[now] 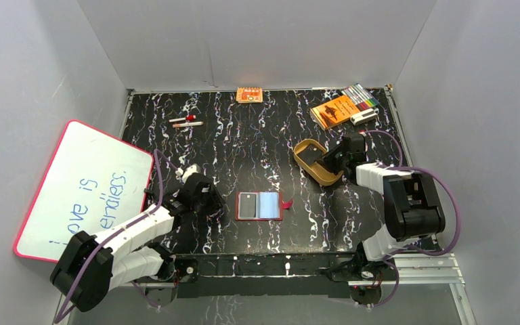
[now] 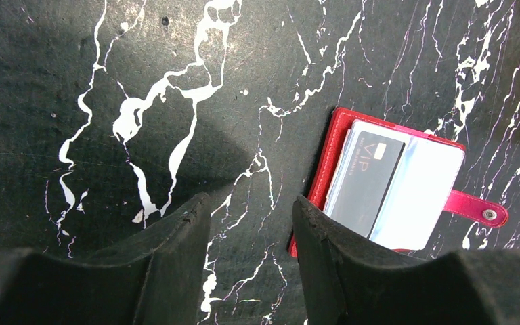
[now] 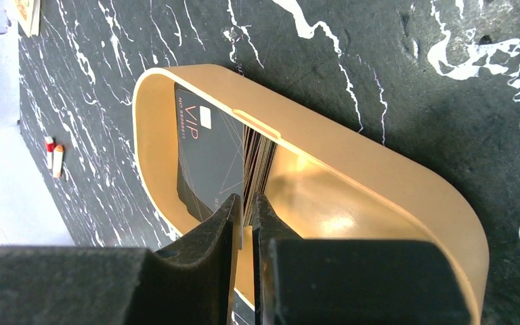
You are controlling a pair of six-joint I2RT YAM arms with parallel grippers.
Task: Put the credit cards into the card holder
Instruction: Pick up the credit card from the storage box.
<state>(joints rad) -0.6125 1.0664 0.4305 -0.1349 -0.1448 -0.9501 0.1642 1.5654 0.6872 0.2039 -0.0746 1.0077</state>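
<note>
Your card holder (image 1: 259,206) lies open and flat on the black marbled table (image 1: 257,135), with its snap tab (image 2: 477,208) pointing right. One dark credit card (image 2: 365,186) marked VIP rests on the holder's left half, over the pale clear sleeves (image 2: 423,196).

Your left gripper (image 2: 250,203) sits just left of the card holder, low over the table. Its jaws are about half apart, with only bare table between them. In the left wrist view one finger overlaps the holder's near corner, and you cannot tell whether it touches.

Beyond the card holder and to its right stands the tan tray (image 3: 379,156), well apart from it. More credit cards (image 3: 210,156) stand on edge inside the tray, leaning toward its wall. Your right gripper (image 3: 246,200) reaches down into that tray. Its jaws are drawn narrow, and the fingers are just opening at the edge of the cards.
</note>
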